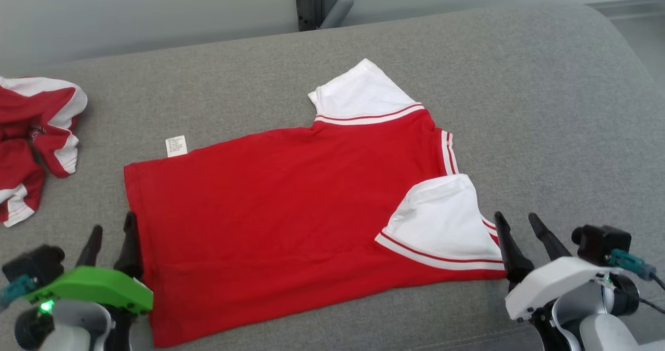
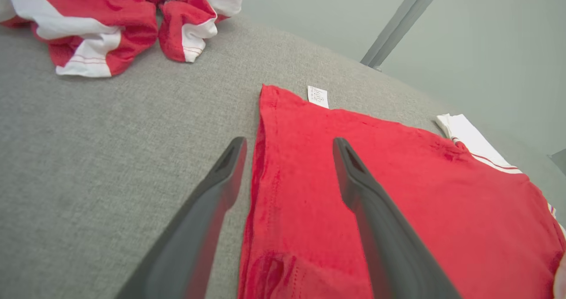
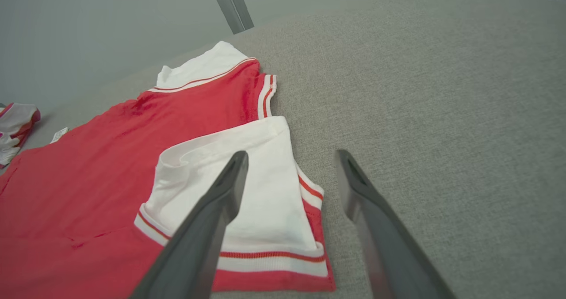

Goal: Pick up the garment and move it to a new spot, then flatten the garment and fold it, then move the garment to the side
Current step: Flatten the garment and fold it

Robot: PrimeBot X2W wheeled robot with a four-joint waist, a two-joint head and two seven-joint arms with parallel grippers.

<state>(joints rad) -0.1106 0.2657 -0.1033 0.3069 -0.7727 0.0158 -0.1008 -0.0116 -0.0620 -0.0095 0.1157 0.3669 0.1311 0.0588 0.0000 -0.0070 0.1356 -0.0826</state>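
Observation:
The garment (image 1: 291,205), a red shirt with white sleeves, lies folded lengthwise and flat on the grey surface (image 1: 545,107). One white sleeve (image 1: 441,221) is turned over onto the red body; the other (image 1: 361,94) sticks out at the far side. My left gripper (image 1: 111,224) stands open at the garment's left hem, its fingers straddling that edge (image 2: 261,166) from above. My right gripper (image 1: 517,224) is open at the garment's right end, one finger over the folded sleeve (image 3: 247,193), the other over bare surface. Neither holds anything.
A second red and white garment (image 1: 36,138) lies crumpled at the far left of the surface (image 2: 88,29). A white care label (image 1: 176,146) pokes out from the flat garment's far edge. A dark post (image 1: 314,0) stands behind the surface.

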